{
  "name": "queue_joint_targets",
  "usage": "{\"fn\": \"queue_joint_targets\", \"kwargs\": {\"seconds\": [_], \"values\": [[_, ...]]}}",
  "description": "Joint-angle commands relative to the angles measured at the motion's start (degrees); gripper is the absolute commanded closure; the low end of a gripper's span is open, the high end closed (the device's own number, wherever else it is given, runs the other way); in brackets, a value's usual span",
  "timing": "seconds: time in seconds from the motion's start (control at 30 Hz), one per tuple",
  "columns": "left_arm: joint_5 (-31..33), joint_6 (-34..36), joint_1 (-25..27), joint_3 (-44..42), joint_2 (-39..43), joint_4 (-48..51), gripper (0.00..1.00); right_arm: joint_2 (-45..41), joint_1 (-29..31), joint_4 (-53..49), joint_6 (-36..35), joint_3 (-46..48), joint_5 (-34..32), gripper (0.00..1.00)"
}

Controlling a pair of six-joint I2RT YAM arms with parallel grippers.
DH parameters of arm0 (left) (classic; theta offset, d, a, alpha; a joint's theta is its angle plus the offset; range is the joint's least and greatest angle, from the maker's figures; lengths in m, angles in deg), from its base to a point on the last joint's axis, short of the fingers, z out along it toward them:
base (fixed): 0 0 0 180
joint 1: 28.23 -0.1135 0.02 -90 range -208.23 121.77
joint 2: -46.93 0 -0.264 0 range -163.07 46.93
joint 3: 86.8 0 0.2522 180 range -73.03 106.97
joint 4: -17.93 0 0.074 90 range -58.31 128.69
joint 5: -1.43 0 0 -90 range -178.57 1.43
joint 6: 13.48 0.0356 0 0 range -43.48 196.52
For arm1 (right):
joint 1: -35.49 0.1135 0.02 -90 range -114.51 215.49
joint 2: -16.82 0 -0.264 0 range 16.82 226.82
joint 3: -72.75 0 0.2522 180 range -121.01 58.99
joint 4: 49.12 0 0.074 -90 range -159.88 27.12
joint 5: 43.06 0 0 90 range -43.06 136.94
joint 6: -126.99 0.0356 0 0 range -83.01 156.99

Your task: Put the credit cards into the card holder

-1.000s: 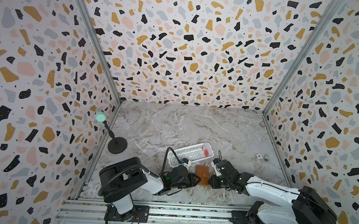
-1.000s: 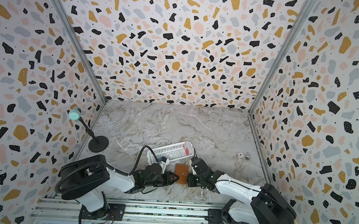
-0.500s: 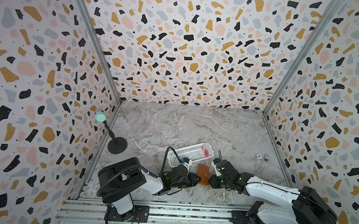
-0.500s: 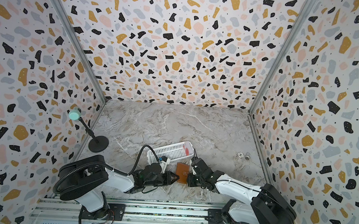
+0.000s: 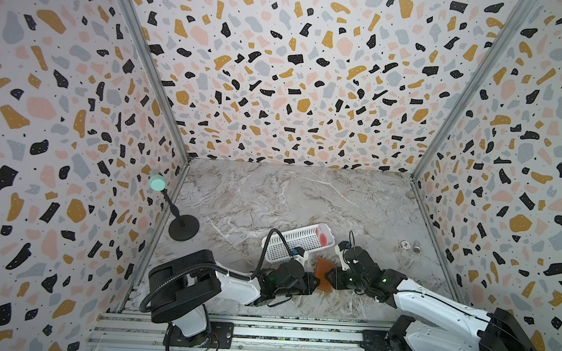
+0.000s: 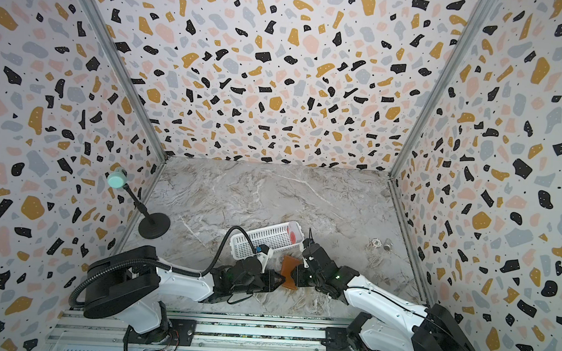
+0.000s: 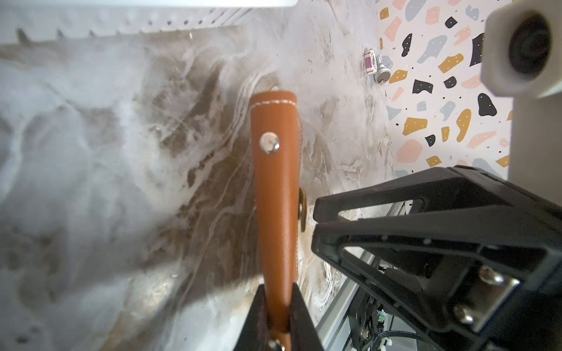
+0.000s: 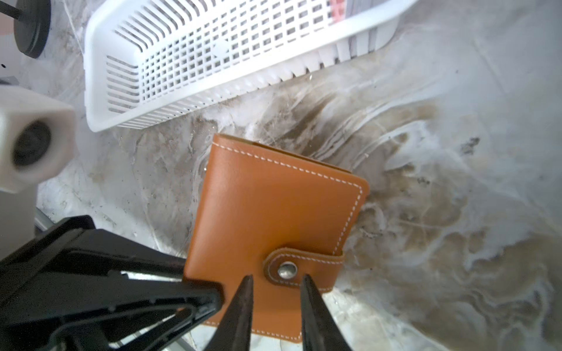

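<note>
Counter (image 5: 271,196) of grey marble carries a white slotted basket (image 5: 285,242). The credit cards (image 5: 323,235), red-blobbed, lie in the right-hand end of it in both top views. Just in front of the basket, between the two hands, the card holder (image 8: 273,212) is held up on edge, shut. It looks light, with firm leather covers that would flex rather than crush, and smooth enough to slip from a shallow pinch. The edge away from the tab seems the sound place to hold, leaving the closure free. The left hand (image 7: 278,316) does so: reaching in low and nearly level, it is clenched on that edge. The right hand (image 8: 276,288), low from the opposite side, grasps nothing. Its jaws are parted, fingertips (image 8: 243,304) flanking the rounded end of the snap tab (image 8: 316,261), which is pressed down. Lifting that tab probably needs a thin bite at its tip.
</note>
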Motion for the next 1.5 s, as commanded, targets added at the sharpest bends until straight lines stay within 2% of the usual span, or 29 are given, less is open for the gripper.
{"fn": "queue_joint_targets", "kwargs": {"seconds": [0.0,0.3,0.67,1.2,1.47], "values": [[2.05,1.38,0.67,1.64,1.30,2.00,0.88,1.04,0.37,-0.31,1.06,-2.45,-0.60,0.69],[2.75,2.03,1.13,2.48,3.13,4.10,0.89,4.51,0.52,-0.05,1.08,-2.86,-2.17,0.68],[3.28,2.09,1.56,2.55,3.24,5.87,0.88,4.27,0.60,-4.61,1.68,-3.67,-8.69,0.85],[3.91,2.26,2.44,3.84,3.10,7.88,0.89,5.35,1.04,-3.19,2.27,-3.62,-10.41,0.93],[5.55,1.12,2.44,3.06,3.77,9.92,0.89,2.35,1.03,-4.71,2.50,-3.43,-11.59,0.96]]}}
